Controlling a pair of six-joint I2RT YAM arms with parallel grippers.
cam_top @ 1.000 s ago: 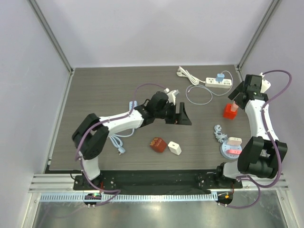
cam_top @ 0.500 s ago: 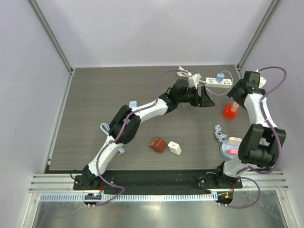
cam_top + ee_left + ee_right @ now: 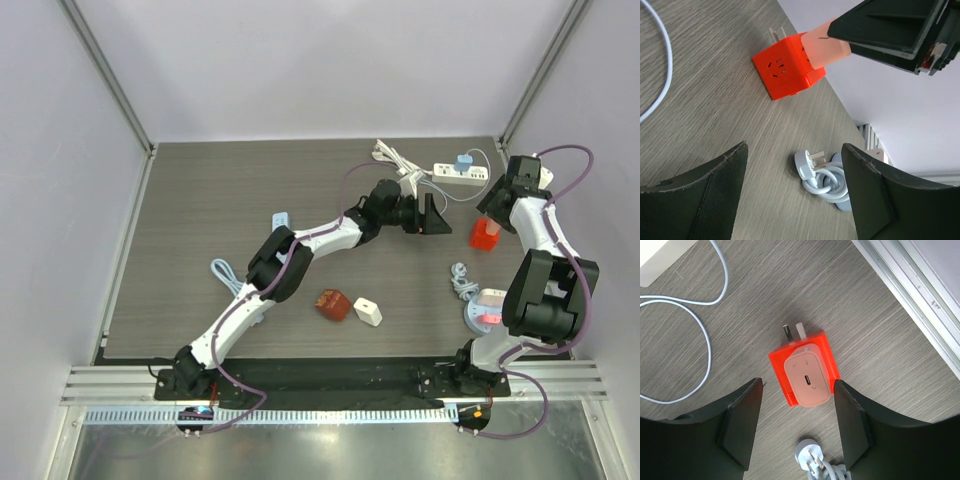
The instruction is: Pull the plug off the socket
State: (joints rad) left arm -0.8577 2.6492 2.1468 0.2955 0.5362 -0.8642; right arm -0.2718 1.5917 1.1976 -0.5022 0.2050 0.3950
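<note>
Top external view showed the left arm stretched far across the dark wood-grain counter (image 3: 220, 200). The left claw (image 3: 432, 213) was open and empty near a long white power strip (image 3: 462, 177). The right claw (image 3: 496, 203) hung just above the red socket cube (image 3: 484, 238) by the counter's right edge. From that height I could not tell whether it touched anything.

Left wrist view had the left claw's two matte black fingers (image 3: 715, 200) set wide apart at the bottom, with nothing between them. Beyond them sat the socket cube (image 3: 785, 70), smooth orange-red plastic with crisp edges. A pale pink plug (image 3: 825, 47) with rounded corners was seated in it, its top reaching the black right claw. A coiled white cord (image 3: 822, 180) lay nearby on the wood grain.

Right wrist view looked straight down on the plug (image 3: 807, 375), a rounded rectangle with a small oval port at its centre, still seated in the cube. Two metal prongs (image 3: 794, 330) stuck out from the cube's far side. The right claw's flat black fingers (image 3: 740, 425) stood open on either side of the plug and were not clamped on it. A thin white cable (image 3: 709, 355) looped to the left.
</note>
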